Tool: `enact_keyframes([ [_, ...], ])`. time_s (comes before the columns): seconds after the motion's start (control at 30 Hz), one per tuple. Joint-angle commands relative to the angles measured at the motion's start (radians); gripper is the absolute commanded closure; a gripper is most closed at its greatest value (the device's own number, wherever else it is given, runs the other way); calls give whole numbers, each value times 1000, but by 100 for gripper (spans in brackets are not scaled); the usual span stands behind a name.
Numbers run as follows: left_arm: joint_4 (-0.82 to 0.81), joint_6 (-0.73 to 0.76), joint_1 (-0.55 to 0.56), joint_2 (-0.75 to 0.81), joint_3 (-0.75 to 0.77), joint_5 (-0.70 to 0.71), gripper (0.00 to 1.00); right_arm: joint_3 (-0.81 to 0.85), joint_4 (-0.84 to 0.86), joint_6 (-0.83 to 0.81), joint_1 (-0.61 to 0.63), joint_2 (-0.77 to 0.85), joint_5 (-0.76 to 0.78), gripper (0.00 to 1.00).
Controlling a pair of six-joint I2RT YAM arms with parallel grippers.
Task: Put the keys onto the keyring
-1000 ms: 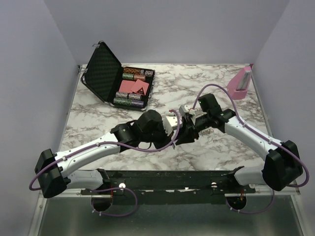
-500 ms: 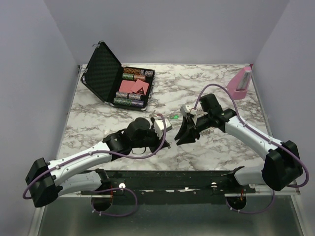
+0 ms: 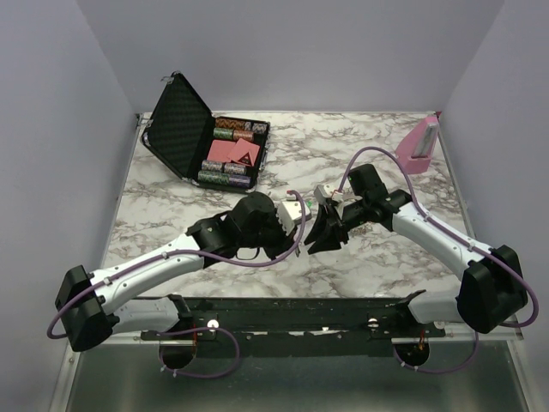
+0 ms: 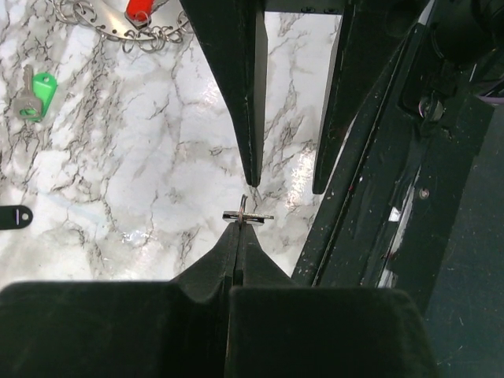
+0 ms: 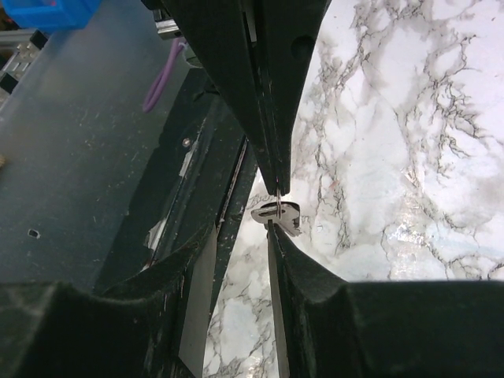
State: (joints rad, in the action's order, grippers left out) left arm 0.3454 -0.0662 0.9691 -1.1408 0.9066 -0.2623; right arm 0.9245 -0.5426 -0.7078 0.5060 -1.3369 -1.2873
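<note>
Top external view: we log the marble table [image 3: 369, 257], an open chip case [image 3: 184, 124] far left and a pink stand [image 3: 419, 144] far right. Mid-table, the right gripper [image 4: 285, 186] has its jaws spread. The left gripper [image 4: 239, 228] is pressed together, pinching a small silvery metal piece [image 4: 248, 216] just short of the right fingertips. The keyring [image 4: 87, 20] with a red-headed key [image 4: 138, 9] lies on the marble beyond. A green key [image 4: 35, 96] and a black key head [image 4: 14, 216] lie apart from it.

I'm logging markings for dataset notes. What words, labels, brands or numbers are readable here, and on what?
None can be read.
One red box in the black case carries a dark mark, too small to read.
The green-headed key and the pink stand show no legible text.
</note>
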Motion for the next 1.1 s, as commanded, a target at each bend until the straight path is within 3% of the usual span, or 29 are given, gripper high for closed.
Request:
enact_keyframes([
  [0.0,41,19,-1,-17,31,-37,100,5,9,5,-4,5,8,59],
  [0.47,18,6,-1,-51,64,-94,100,-23,73,59,-6,-4,2,61],
  [0.73,15,2,-1,-54,66,-91,100,-24,81,68,-1,-7,3,79],
  [1.07,6,-4,-1,-57,72,-94,100,-30,95,80,9,-10,19,75],
])
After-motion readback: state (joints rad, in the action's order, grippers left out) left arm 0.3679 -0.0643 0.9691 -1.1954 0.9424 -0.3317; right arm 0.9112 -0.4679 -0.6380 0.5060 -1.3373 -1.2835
